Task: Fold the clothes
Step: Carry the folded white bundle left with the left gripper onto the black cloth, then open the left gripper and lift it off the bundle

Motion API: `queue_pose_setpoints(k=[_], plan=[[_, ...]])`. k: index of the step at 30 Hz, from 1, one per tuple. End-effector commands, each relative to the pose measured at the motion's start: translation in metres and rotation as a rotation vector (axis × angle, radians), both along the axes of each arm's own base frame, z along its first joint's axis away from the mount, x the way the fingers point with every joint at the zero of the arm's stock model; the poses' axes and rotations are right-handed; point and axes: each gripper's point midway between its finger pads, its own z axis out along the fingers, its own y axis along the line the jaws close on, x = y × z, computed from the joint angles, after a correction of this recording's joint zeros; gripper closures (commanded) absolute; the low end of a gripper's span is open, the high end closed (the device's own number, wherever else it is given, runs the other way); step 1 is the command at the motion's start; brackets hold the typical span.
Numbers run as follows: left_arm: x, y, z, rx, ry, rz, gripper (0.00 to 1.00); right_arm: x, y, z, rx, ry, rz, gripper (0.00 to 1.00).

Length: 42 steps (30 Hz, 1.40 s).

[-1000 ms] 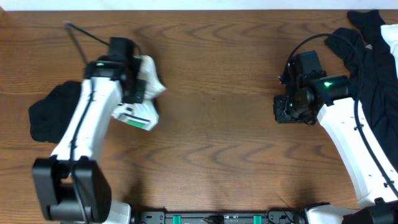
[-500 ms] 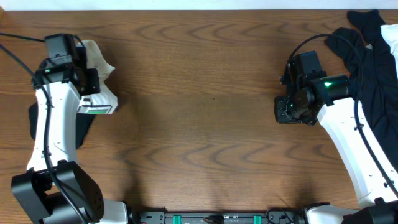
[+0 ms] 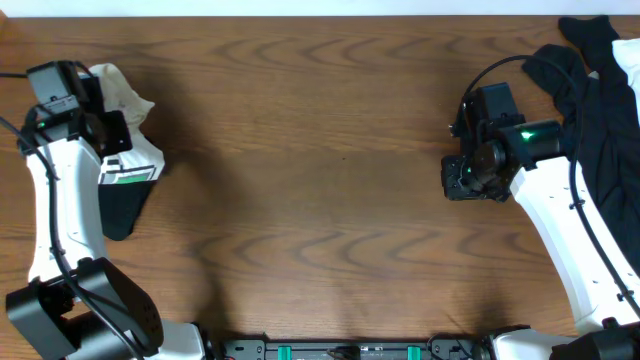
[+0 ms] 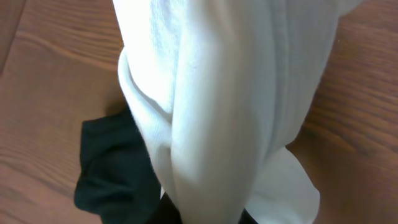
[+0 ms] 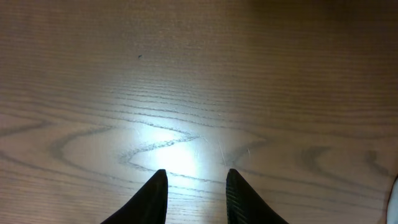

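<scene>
My left gripper (image 3: 103, 132) is clenched on the white T-shirt (image 4: 224, 93), which hangs below its jaws over the far left of the table (image 3: 340, 200). My right gripper (image 5: 196, 193) has its jaws partly apart over bare wood, grasping nothing, and the heap of unfolded clothes (image 3: 600, 90) lies off to their outer side.

The biggest risk, as I judge it, is that I pinch the bundle at one place only, so its layers may slide and the fold may open when I let go. Next, the black garment (image 4: 112, 174) lies under the jaws, and the shirt could land askew on it or drag it. Least, a loose corner juts away from the jaws and may flop over.

The shirt's long axis runs down from my jaws, with the green-and-black print (image 3: 128, 177) at the low end, toward my base.
</scene>
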Motion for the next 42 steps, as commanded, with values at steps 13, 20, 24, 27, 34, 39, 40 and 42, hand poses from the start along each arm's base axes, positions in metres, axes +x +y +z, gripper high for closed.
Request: queue_pose_setpoints(k=[13, 20, 24, 27, 34, 39, 40, 42], plan=[[-0.01, 0.049, -0.031, -0.098, 0.012, 0.14, 0.94, -0.002, -0.005, 0.005, -0.011, -0.006, 0.006, 0.7], [-0.028, 0.078, -0.031, -0.119, -0.009, 0.268, 0.69, -0.002, -0.005, 0.005, -0.012, -0.006, 0.006, 0.7], [-0.042, 0.094, -0.032, -0.161, -0.04, 0.407, 0.02, -0.002, -0.005, 0.005, -0.011, -0.006, 0.006, 0.7], [-0.055, 0.103, -0.034, -0.195, -0.049, 0.505, 0.02, -0.002, -0.005, 0.005, -0.011, -0.006, 0.006, 0.7], [-0.052, 0.095, -0.035, -0.305, -0.089, 0.513, 0.02, 0.0, -0.005, 0.005, -0.01, -0.014, 0.006, 0.69], [-0.025, 0.059, -0.026, -0.484, -0.168, 0.362, 0.02, 0.008, -0.003, 0.007, -0.003, -0.045, 0.004, 0.62], [-0.021, 0.053, -0.023, -0.5, -0.177, 0.335, 0.02, 0.01, -0.002, 0.007, 0.0, -0.055, 0.002, 0.57], [-0.014, 0.039, -0.016, -0.524, -0.19, 0.294, 0.02, 0.016, -0.001, 0.009, 0.005, -0.079, 0.002, 0.48]])
